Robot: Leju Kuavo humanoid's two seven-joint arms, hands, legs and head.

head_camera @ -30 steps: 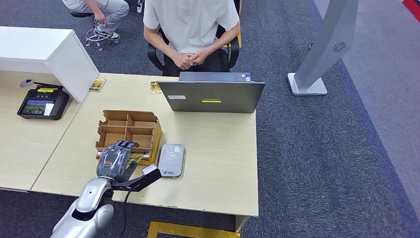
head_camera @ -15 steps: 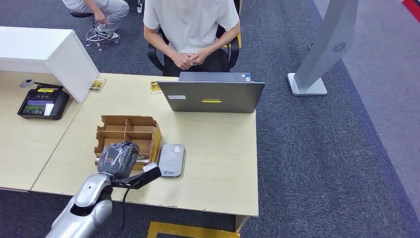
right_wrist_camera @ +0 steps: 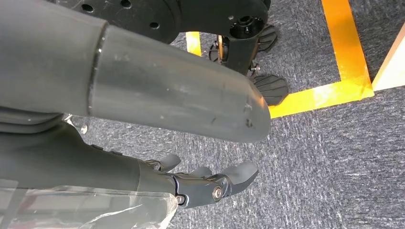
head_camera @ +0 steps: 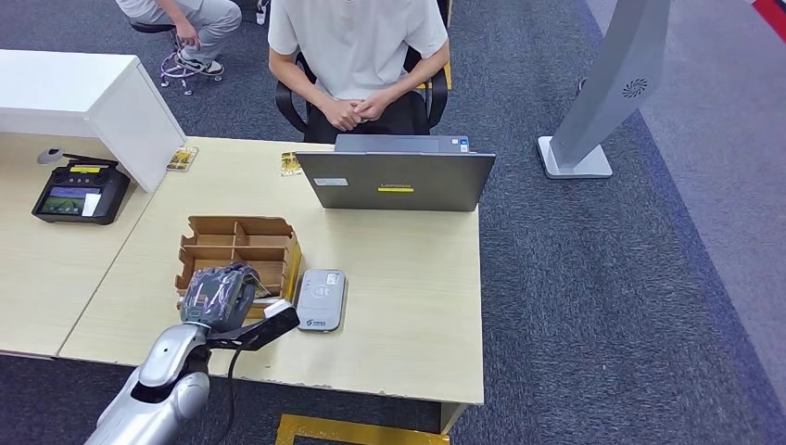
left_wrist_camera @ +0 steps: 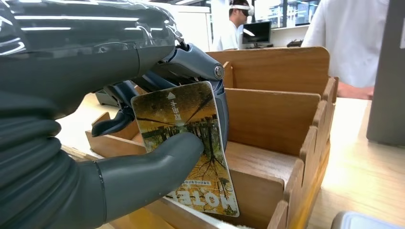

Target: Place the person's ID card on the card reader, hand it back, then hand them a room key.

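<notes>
While I watch the head view, the L hand [head_camera: 218,295] sits over the near edge of the wooden divider box [head_camera: 239,250], fingers curled in. Wrist cam confirms it: L hand [left_wrist_camera: 143,143] pinches a room key card [left_wrist_camera: 188,148] btwn the thick thumb and the darker fingers [left_wrist_camera: 193,62] behind it. Card shows an autumn-tree print w/ "HOTEL" lettering, and it's tilted, lower corner dipping into the box's near compartment [left_wrist_camera: 267,167]. I can't tell whether the card edge touches the wood there.

Card reader [head_camera: 321,298], grey, lies flat on the bench [head_camera: 408,278] just beside the box, on its R side, apart from the hand. Nothing on top of the reader that I can see. Laptop [head_camera: 397,176] stands on the far side of the box, lid back toward me; a person [head_camera: 357,56] sits behind it w/ hands clasped. Small yellow card [head_camera: 291,164] lies on the bench beyond the box, near the laptop's L corner. Handheld remote controller sits well apart to the box's L.

R hand [right_wrist_camera: 205,183] hangs over grey carpet [right_wrist_camera: 310,157], fingers loosely apart, holding nothing.
</notes>
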